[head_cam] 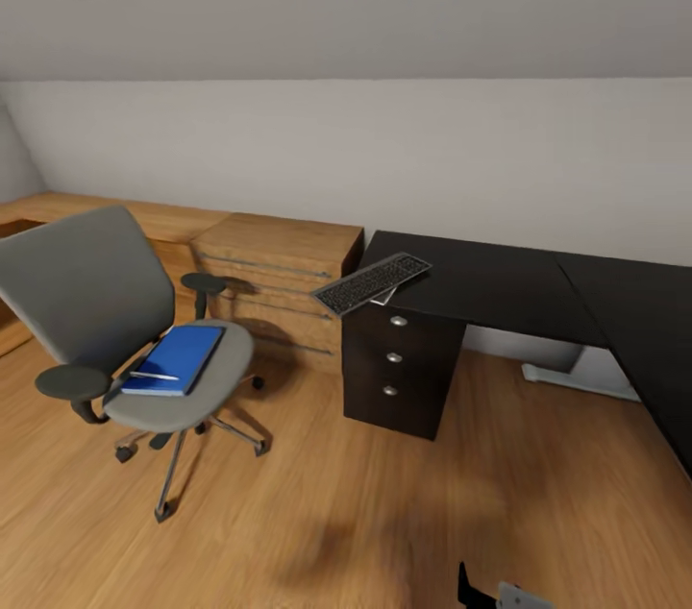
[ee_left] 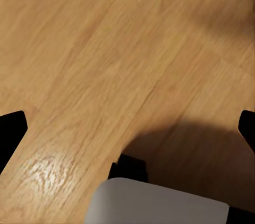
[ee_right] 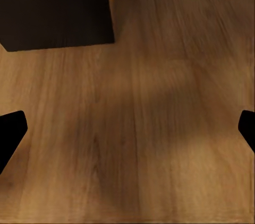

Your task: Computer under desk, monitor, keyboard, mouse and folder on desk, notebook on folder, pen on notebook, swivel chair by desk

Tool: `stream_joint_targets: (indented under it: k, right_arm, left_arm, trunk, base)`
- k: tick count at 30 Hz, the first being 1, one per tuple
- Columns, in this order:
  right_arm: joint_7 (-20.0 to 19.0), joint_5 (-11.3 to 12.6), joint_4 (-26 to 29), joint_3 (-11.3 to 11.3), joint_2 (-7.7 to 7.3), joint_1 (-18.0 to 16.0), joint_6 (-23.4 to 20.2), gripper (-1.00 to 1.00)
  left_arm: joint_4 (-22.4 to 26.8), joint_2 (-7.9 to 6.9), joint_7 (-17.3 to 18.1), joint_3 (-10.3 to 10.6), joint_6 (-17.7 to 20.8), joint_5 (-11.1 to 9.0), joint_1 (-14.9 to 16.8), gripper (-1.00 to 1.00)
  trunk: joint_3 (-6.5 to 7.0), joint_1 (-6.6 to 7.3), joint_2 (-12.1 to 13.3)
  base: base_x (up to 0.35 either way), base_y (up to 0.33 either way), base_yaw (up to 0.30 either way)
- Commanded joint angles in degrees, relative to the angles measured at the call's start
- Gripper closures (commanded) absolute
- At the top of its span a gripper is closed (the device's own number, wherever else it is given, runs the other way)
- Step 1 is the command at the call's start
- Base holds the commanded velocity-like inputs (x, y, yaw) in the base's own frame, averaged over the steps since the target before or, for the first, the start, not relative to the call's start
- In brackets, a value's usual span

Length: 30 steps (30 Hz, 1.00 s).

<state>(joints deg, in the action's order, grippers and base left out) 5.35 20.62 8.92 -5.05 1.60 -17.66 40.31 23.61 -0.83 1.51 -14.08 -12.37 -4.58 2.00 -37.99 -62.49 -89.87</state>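
Observation:
The grey swivel chair stands on the wood floor at the left, apart from the desk. On its seat lies the blue folder, and the thin white pen rests on the folder's near end. The dark keyboard lies at an angle on the near left corner of the black desk, overhanging the edge. The monitor, mouse, computer and notebook are out of view. My left gripper is open over bare floor. My right gripper is open too, above the floor near the drawer unit.
A light-wood chest of drawers stands against the wall between chair and desk. The desk's dark drawer unit has round silver knobs. A white desk leg shows further right. Part of my own body shows below the left gripper.

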Motion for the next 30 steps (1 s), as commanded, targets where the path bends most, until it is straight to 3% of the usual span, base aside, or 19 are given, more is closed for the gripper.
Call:
stream_joint_targets:
  k: [1,10,18,23,24,27,30]
  right_arm:
    - [0.59,0.08,-0.24,-0.46,0.00,-0.04,0.11,-1.00]
    - [0.63,-0.03,-5.24,-0.39,-0.09,-0.05,0.77,-1.00]
    - [0.56,-0.72,-9.07,-0.32,-0.52,0.01,5.74,-1.00]
    - [0.49,-0.85,-9.87,-0.36,-1.15,2.62,6.15,-1.00]
    - [0.40,-1.57,-10.00,-0.38,-1.45,5.78,6.38,-1.00]
    - [0.38,-3.73,-10.08,-0.39,-1.54,7.23,7.29,-1.00]
    - [0.36,-6.63,-10.19,-0.42,-1.35,8.32,8.91,-1.00]
  left_arm:
    - [-0.05,-0.05,0.14,0.00,-0.15,-0.47,0.02,-1.00]
    - [-0.05,-0.13,0.08,0.05,-0.11,-0.39,0.02,-1.00]
    - [-0.05,-0.23,0.07,0.10,-0.11,-0.32,0.02,-1.00]
    - [-0.51,-0.67,0.07,-0.01,-0.06,-0.29,0.02,-1.00]
    - [-2.66,-2.00,0.07,0.04,-0.17,-0.35,0.02,-1.00]
    - [-5.00,-2.51,0.13,0.03,-0.48,-0.39,0.02,-1.00]
    - [-7.38,-2.64,0.15,0.02,-3.93,-0.47,0.02,-1.00]
  trunk:
    - [-0.02,0.03,-0.03]
    - [0.25,0.03,-0.03]
    - [0.56,0.03,-0.03]
    - [0.81,0.03,-0.03]
    - [0.86,0.03,-0.03]
    - [1.03,0.03,-0.03]
    - [1.20,0.03,-0.03]
  base:
    - [-0.203,0.081,-0.292]
    - [-0.064,0.026,-0.289]
    - [-0.003,0.001,-0.279]
    - [0.000,0.000,-0.264]
    - [-0.088,0.000,-0.231]
    - [-0.179,0.000,-0.226]
    - [-0.291,0.000,-0.220]
